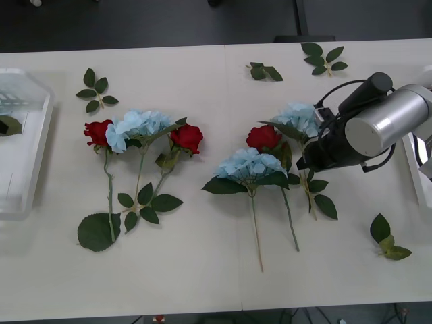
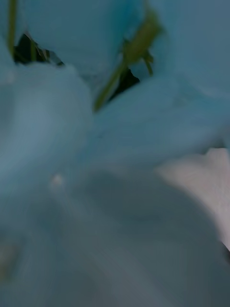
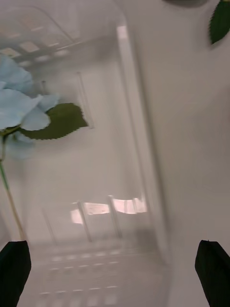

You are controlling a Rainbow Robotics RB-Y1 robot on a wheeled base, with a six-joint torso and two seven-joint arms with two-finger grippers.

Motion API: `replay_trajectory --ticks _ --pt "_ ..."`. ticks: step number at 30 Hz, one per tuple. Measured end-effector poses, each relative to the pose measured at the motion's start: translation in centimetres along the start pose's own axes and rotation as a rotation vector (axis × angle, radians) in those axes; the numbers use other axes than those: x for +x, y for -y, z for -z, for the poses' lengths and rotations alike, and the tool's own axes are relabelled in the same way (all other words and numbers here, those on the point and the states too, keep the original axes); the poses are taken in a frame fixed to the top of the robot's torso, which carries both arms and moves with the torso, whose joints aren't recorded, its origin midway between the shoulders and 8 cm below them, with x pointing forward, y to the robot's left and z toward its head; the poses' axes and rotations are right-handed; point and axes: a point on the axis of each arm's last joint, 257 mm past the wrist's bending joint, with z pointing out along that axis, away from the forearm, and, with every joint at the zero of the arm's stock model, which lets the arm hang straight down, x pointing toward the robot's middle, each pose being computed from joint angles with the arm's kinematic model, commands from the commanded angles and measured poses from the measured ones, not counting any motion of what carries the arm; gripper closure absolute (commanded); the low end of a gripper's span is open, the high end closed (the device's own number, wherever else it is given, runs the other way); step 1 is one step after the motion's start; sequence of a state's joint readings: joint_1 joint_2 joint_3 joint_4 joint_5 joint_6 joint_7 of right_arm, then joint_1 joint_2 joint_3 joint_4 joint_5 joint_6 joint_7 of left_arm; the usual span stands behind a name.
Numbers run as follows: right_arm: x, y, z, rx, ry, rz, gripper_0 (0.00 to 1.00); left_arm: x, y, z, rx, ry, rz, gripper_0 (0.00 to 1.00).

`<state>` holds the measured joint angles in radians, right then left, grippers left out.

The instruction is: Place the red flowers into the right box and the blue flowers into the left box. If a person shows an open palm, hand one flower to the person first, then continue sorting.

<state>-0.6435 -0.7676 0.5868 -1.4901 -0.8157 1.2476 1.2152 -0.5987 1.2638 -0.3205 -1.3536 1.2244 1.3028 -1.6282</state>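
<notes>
Right now my right tool (image 1: 305, 162) is down at the right-hand flower group, its nose against the blue flower (image 1: 298, 117) (image 2: 115, 144) that lies farthest right; the wrist camera is pressed so close to pale petals that I cannot tell how its fingers stand. Just left of that tool sits a red rose (image 1: 263, 137), and in front of the rose a second blue flower (image 1: 248, 164), their stems running toward the near edge of the tabletop (image 1: 216, 283). Stems and leaves crowd the tool's left side; behind it and to its right the surface lies open apart from a leaf sprig (image 1: 324, 58) near the far edge and another (image 1: 387, 237) toward the near right. The right box (image 1: 417, 177) shows as a sliver of rim at the tabletop's right edge, just beyond my arm.

Well to the left is the other group: a red rose (image 1: 98, 132), a blue flower (image 1: 137, 125) touching it, and a further red rose (image 1: 187, 138), with a wide bare strip between the two groups.

My left tool (image 3: 115, 264) hangs over the left box (image 1: 42, 142) (image 3: 143, 158), spread wide, one black finger (image 3: 14, 273) at each corner of its view. One blue flower (image 3: 17, 108) lies inside that box along one wall; the rest of the floor under the tool is bare, and the box's long rim runs beside open tabletop.
</notes>
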Motion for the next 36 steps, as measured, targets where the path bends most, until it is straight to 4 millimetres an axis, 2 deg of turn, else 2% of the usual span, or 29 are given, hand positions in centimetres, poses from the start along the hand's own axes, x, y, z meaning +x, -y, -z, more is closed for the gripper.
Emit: replay_trajectory --ticks 4,7,13,15,18,21,23,24,25,31,36 --pt "-0.2 -0.7 -0.6 0.021 0.007 0.021 0.0 0.4 5.4 -0.7 0.068 -0.007 0.198 0.0" --pt "-0.6 -0.9 -0.8 0.039 0.02 0.035 0.0 1.6 9.2 -2.4 0.123 -0.011 0.25 0.0" --pt "-0.6 -0.9 -1.6 0.055 0.022 0.013 0.0 3.3 12.5 -5.9 0.13 0.035 0.179 0.0" --pt "-0.7 -1.1 -1.9 0.053 0.027 -0.011 0.1 3.7 13.4 -6.8 0.135 0.038 0.172 0.0" --pt "-0.8 -1.1 -2.1 0.052 0.031 -0.016 0.32 3.4 14.2 -7.9 0.121 0.063 0.154 0.0" --pt "-0.9 -1.0 -2.3 0.058 0.034 -0.017 0.58 2.1 14.7 -8.9 0.092 0.126 0.121 0.0" --pt "-1.0 -1.0 -2.4 0.057 0.038 -0.02 0.85 1.8 15.4 -9.3 0.096 0.146 0.105 0.0" --pt "-1.0 -1.0 -2.4 0.056 0.039 -0.021 0.94 1.9 15.8 -9.6 0.102 0.148 0.099 0.0" --pt "-1.0 -1.0 -2.5 0.056 0.038 -0.022 1.0 2.1 16.1 -9.9 0.107 0.149 0.092 0.0" --pt "-1.0 -1.0 -2.5 0.055 0.039 -0.039 1.0 2.7 17.2 -12.2 0.108 0.146 0.071 0.0" --pt "-1.0 -1.2 -2.4 0.044 0.038 -0.047 1.0 2.1 17.8 -14.5 0.1 0.136 0.062 0.0"
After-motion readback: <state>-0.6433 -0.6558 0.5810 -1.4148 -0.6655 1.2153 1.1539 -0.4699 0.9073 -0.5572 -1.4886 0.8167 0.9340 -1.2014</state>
